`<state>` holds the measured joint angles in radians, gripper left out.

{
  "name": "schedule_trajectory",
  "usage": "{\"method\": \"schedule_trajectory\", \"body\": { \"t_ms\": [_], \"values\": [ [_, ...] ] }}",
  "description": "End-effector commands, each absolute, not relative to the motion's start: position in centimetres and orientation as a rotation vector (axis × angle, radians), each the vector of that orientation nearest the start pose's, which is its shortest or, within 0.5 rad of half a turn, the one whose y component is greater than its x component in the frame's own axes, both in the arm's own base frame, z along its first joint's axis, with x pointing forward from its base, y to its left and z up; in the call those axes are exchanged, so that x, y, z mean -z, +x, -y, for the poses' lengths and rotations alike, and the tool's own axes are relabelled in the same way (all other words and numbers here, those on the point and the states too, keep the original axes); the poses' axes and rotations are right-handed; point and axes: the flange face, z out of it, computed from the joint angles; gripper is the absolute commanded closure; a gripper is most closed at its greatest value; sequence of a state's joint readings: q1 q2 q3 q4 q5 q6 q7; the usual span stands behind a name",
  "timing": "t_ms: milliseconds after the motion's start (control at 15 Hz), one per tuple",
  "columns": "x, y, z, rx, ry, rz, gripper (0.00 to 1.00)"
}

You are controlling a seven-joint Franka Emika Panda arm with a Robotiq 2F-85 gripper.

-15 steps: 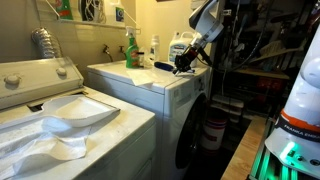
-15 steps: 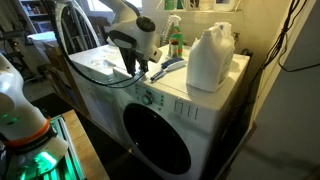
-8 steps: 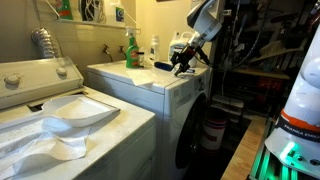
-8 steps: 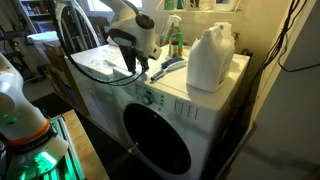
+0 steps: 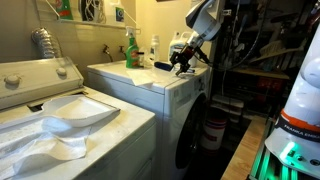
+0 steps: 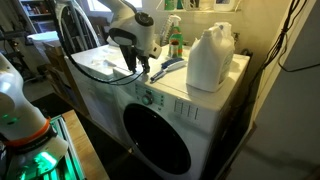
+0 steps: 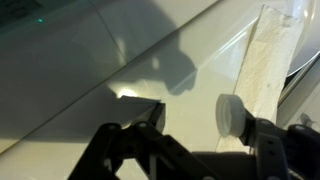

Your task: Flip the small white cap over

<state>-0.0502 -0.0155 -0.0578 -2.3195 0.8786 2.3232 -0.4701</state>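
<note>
A dim, yellowish light is spread over the wall in an exterior view, while the shelving is left in deep shade. A green glow is thrown around the robot base in both exterior views, and fine detail is lost to softness. In the wrist view the surface is rendered dull grey. A soft shadow is cast on it, a small glare spot is seen beside that, and the hand is blurred and silhouetted.
</note>
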Motion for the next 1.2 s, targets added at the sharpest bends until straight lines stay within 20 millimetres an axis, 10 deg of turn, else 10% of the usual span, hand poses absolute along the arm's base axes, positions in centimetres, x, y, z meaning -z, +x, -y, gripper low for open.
{"method": "schedule_trajectory", "body": {
  "t_ms": [0,1133],
  "values": [
    [-33.2,50.8,4.5,0.187,-2.593,-0.363,0.24],
    [-32.8,51.5,3.0,0.032,-2.852,-0.343,0.03]
  ]
}}
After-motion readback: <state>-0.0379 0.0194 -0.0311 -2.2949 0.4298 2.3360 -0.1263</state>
